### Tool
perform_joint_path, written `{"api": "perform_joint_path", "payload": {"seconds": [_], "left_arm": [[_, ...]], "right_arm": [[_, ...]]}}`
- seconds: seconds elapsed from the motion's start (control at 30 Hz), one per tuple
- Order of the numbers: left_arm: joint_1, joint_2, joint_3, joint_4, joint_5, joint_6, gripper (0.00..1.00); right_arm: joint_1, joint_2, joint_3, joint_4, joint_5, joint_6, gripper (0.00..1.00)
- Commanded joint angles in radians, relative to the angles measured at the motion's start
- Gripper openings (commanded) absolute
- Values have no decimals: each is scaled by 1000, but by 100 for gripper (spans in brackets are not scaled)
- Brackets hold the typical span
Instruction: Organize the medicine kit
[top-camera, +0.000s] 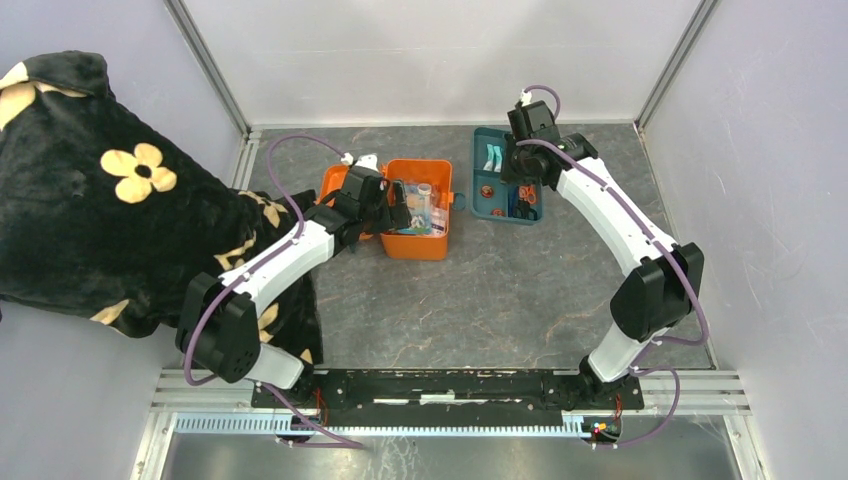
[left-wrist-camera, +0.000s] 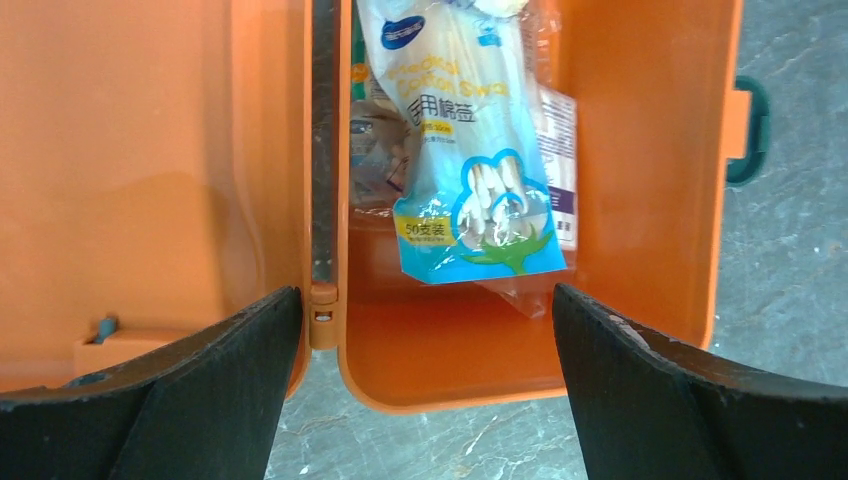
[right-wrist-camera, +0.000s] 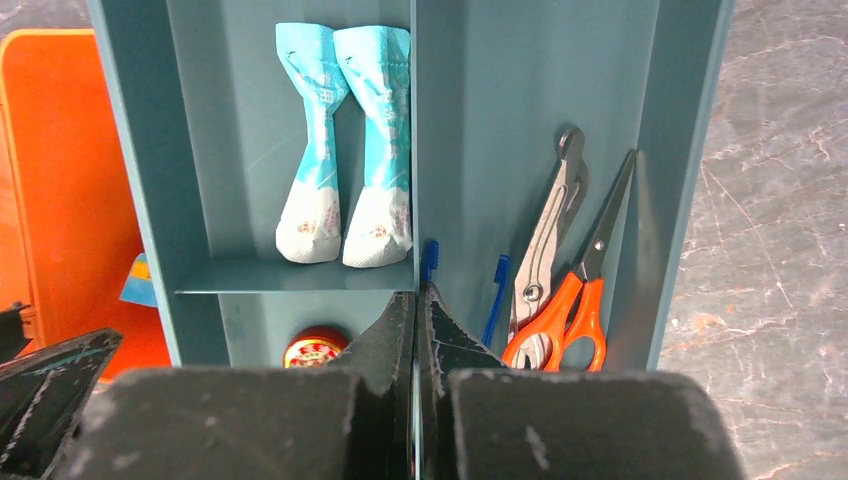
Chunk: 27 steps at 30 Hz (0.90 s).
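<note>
**Partly packed: kit open, tray not yet inside**

Only some of the sorting looks done. The medicine kit (top-camera: 420, 248), a small orange plastic box with rounded corners and teal trim, sits on the grey stone-patterned table (top-camera: 500, 300) left of centre, its hinged orange lid (left-wrist-camera: 150, 150) thrown open. Inside lie a clear-and-blue packet of cotton swabs (left-wrist-camera: 470, 150) and a few other packets beneath it.

Just to its right, apart from it, stands the flat teal plastic compartment tray (right-wrist-camera: 500, 120), holding two pale blue sachets (right-wrist-camera: 345, 150), a small round red tin (right-wrist-camera: 313, 350) and orange-handled scissors (right-wrist-camera: 575, 300).

The left gripper (left-wrist-camera: 425, 295) hovers over the kit, spread wide and empty. The right gripper (right-wrist-camera: 415, 300) is closed at the tray's centre divider; whether it pinches that wall is unclear.

Probably left: seating the tray and closing the lid.
</note>
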Motion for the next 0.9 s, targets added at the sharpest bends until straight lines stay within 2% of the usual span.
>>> {"api": "perform_joint_path", "payload": {"seconds": [0.0, 0.2, 0.4, 0.57, 0.7, 0.87], "left_arm": [[-3, 17, 41, 62, 76, -36, 100], [-56, 32, 74, 66, 95, -39, 100], [-113, 47, 105, 77, 113, -53, 100], [-113, -27, 124, 42, 72, -46, 100], [-113, -122, 137, -11, -23, -23, 100], [-112, -240, 136, -85, -195, 31, 100]], "right_arm": [[-9, -37, -22, 2, -3, -33, 0], [-18, -41, -37, 4, -8, -45, 0], [-21, -18, 19, -37, 5, -61, 0], [-19, 33, 91, -78, -12, -87, 0], [1, 92, 161, -67, -28, -139, 0], [48, 223, 338, -72, -37, -193, 0]]}}
